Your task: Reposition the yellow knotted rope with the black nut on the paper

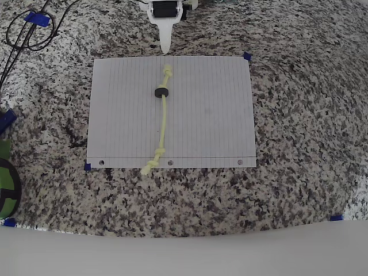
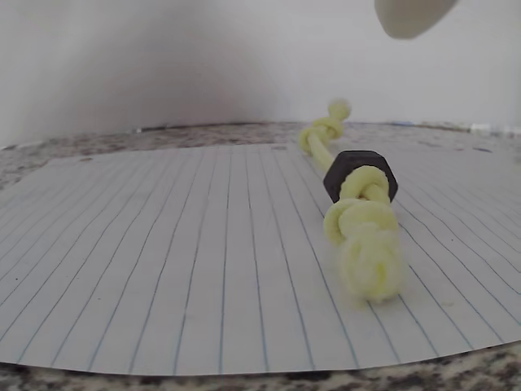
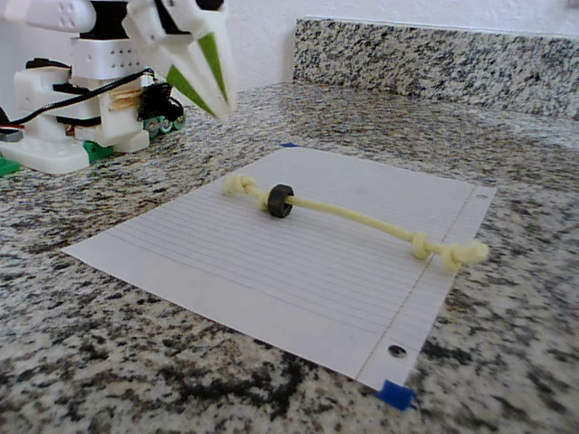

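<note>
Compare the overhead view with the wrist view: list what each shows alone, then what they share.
Overhead alone: all of the paper, its three punched holes, blue tape at its corners, black cables at the upper left, and the rope's far end lying past the punched edge on the granite counter.
Wrist alone: the near knot close up, and a white wall behind.
Shared: the yellow knotted rope, the black nut by one knot, and the ruled lines.

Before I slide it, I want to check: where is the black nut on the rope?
In the overhead view the black nut sits on the rope near its upper knot, on the paper.
</note>
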`<state>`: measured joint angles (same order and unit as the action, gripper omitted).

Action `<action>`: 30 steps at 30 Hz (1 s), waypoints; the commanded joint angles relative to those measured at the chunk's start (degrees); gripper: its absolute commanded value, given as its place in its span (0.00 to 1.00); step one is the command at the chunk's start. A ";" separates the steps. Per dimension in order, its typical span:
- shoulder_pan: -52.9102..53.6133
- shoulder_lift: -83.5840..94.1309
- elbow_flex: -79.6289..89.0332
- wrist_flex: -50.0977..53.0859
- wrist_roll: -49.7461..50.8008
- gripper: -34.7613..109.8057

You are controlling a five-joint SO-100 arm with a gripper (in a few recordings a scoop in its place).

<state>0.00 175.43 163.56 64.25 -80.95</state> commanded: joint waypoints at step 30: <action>-0.70 -29.71 -10.90 -10.37 79.37 0.56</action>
<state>-0.53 147.30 154.95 54.84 -4.66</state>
